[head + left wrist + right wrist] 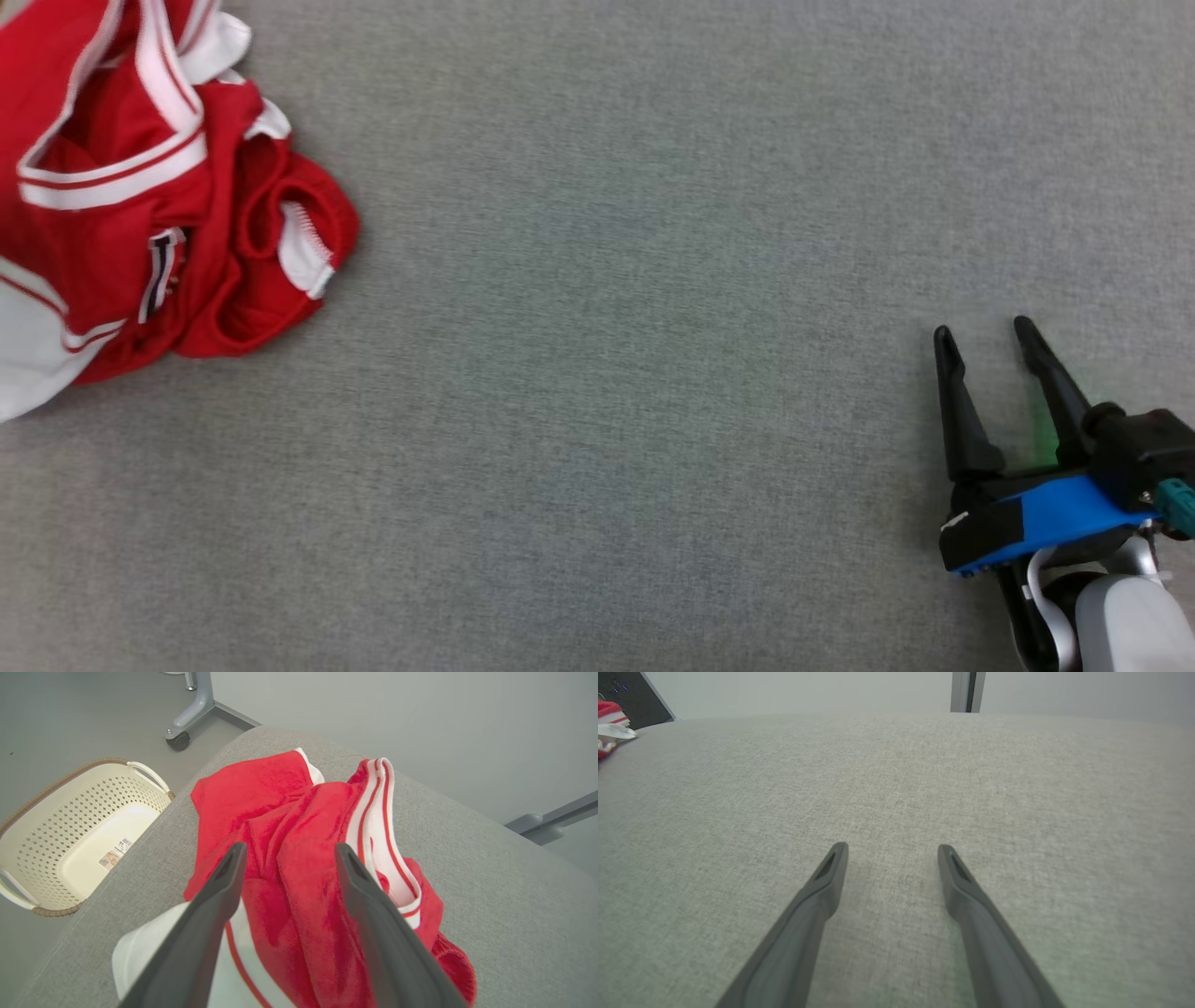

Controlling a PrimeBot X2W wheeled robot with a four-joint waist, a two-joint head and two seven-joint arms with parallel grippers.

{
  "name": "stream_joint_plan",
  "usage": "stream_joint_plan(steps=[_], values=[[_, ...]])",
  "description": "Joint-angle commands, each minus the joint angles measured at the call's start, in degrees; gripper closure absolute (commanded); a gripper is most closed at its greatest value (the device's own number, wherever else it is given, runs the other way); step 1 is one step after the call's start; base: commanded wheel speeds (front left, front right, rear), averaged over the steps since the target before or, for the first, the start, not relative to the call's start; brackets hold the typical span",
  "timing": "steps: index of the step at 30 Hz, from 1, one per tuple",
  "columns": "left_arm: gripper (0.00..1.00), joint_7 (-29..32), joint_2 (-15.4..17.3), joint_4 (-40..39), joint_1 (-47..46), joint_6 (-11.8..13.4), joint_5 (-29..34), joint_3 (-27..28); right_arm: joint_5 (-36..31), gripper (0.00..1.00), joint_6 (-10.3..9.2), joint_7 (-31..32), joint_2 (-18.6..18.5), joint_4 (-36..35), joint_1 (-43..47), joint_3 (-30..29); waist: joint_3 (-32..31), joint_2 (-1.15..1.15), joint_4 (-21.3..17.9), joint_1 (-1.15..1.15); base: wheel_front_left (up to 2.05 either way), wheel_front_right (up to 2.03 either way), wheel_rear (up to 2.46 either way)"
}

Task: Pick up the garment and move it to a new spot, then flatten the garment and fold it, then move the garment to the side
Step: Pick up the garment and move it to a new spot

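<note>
A crumpled red garment (140, 205) with white stripes lies in a heap at the far left of the grey table (653, 327). In the left wrist view the garment (299, 868) sits just below my left gripper (289, 851), whose fingers stand open above the red cloth with nothing between them. My right gripper (980, 331) rests open over bare table at the lower right, far from the heap. In the right wrist view, that gripper (892, 851) points across the grey surface, and a corner of the garment (609, 723) shows at the far left edge.
A cream perforated laundry basket (70, 835) stands on the floor beside the table's corner, left of the garment in the left wrist view. A grey wheeled stand leg (187, 723) is behind it. Bare grey cloth stretches between the heap and my right gripper.
</note>
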Motion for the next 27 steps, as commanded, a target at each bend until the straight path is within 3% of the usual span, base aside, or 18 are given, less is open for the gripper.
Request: stream_joint_plan(steps=[1,8,15,16,17,18,27], values=[[0.00,0.19,1.13,0.74,-0.36,-0.35,-0.39,0.67,-0.31,0.00,0.01,0.21,-0.29,-0.74,-0.77,-0.13,0.59,-0.03,-0.37,-0.03,0.00,0.00,0.00],[0.00,5.10,1.87,5.02,0.75,-1.16,-2.43,-0.21,-0.16,0.00,0.01,0.12,-0.26,-2.02,-1.36,-0.46,2.06,-0.03,-2.33,-0.03,0.00,0.00,0.00],[0.00,7.43,0.02,8.23,2.17,-1.43,-4.54,-0.88,0.78,0.00,0.01,-0.10,-0.26,-1.72,-1.13,0.45,2.10,-0.03,-4.08,-0.03,0.00,0.00,0.00],[0.06,8.52,-0.07,8.30,2.59,-1.45,-5.04,-1.02,0.82,0.00,0.01,-0.14,-0.28,-1.67,-0.86,0.31,1.97,-0.03,-4.25,-0.03,0.00,0.00,0.00],[0.86,9.37,-0.10,8.29,3.02,-1.57,-5.49,-1.14,0.89,0.00,0.01,-0.15,-0.27,-1.65,-0.63,0.19,1.84,-0.03,-4.39,-0.03,0.00,0.00,0.00],[1.00,10.16,-0.11,8.25,3.62,-1.57,-5.99,-1.10,1.02,0.00,0.01,-0.16,-0.25,-1.59,-0.53,0.17,1.65,-0.03,-4.51,-0.03,0.00,0.00,0.00],[1.00,4.97,2.29,5.75,3.82,-3.35,-3.70,-0.12,2.29,0.00,0.01,-0.81,-0.27,0.25,-0.25,0.40,-2.09,-0.03,-4.08,-0.03,0.00,0.00,0.00]])
